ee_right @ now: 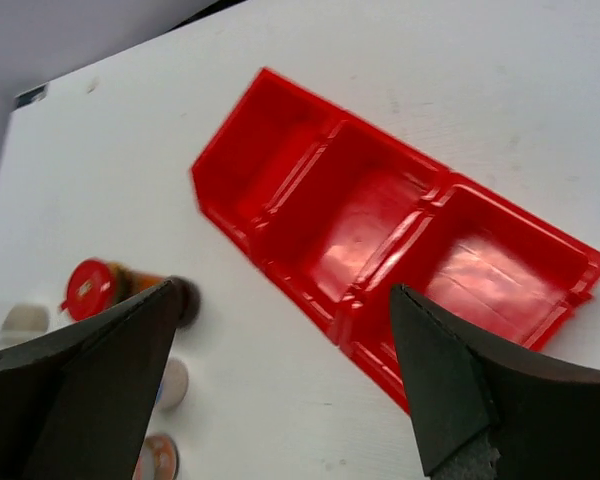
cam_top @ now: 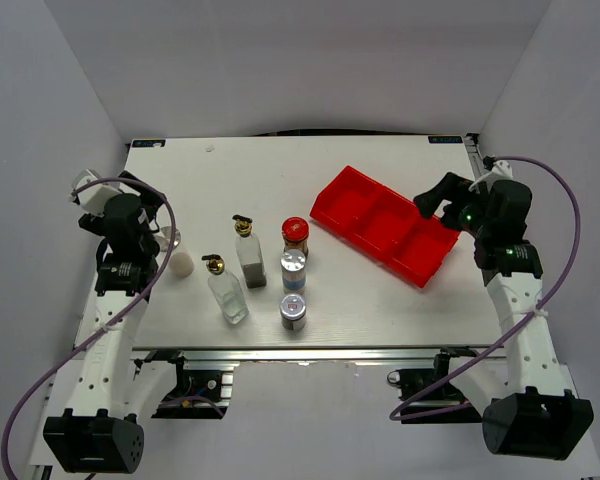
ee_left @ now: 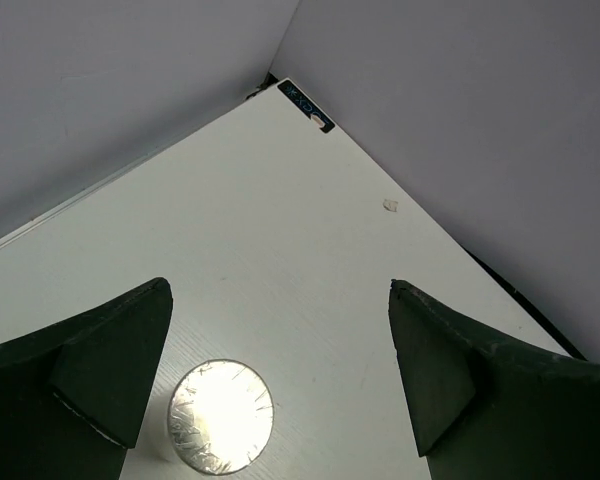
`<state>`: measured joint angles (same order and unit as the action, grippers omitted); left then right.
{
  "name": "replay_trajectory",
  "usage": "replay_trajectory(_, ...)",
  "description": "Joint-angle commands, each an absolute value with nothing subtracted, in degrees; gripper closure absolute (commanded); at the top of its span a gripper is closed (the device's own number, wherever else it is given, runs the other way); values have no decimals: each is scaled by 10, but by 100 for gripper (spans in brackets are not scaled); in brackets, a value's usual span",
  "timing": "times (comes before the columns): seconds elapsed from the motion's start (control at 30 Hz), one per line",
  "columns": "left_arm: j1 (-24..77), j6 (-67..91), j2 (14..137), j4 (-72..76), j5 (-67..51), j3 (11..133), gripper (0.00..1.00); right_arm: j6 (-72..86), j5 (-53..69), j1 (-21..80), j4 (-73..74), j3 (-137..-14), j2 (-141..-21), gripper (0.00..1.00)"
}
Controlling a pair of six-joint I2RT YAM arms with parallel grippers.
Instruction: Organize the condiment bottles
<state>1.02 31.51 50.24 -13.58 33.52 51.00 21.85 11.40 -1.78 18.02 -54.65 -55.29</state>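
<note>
Two clear glass bottles with gold-and-black spouts [cam_top: 244,250] [cam_top: 226,291] stand left of centre. A dark red-lidded jar [cam_top: 295,236] and two silver-capped shakers [cam_top: 294,270] [cam_top: 294,312] stand in a column beside them. The jar [ee_right: 90,288] also shows in the right wrist view. Another silver-capped white shaker [cam_top: 178,255] stands at the left. My left gripper [cam_top: 161,233] is open above it, and its cap [ee_left: 221,416] sits near the left finger. My right gripper [cam_top: 432,199] is open and empty over the red tray's right end.
The red three-compartment tray [cam_top: 352,205] lies at an angle at the right, with nothing in it [ee_right: 360,210]. White walls close in the table's back and sides. A black label [ee_left: 306,105] marks the far left corner.
</note>
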Motion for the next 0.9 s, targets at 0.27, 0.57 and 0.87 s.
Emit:
replay_trajectory(0.27, 9, 303, 489, -134, 294, 492, 2, 13, 269, 296, 66, -550, -577, 11)
replay_trajectory(0.57, 10, 308, 494, -125, 279, 483, 2, -97, 206, 474, -2, -649, -748, 11)
replay_trajectory(0.87, 9, 308, 494, -113, 277, 474, 2, -88, 199, 528, -144, -710, -873, 11)
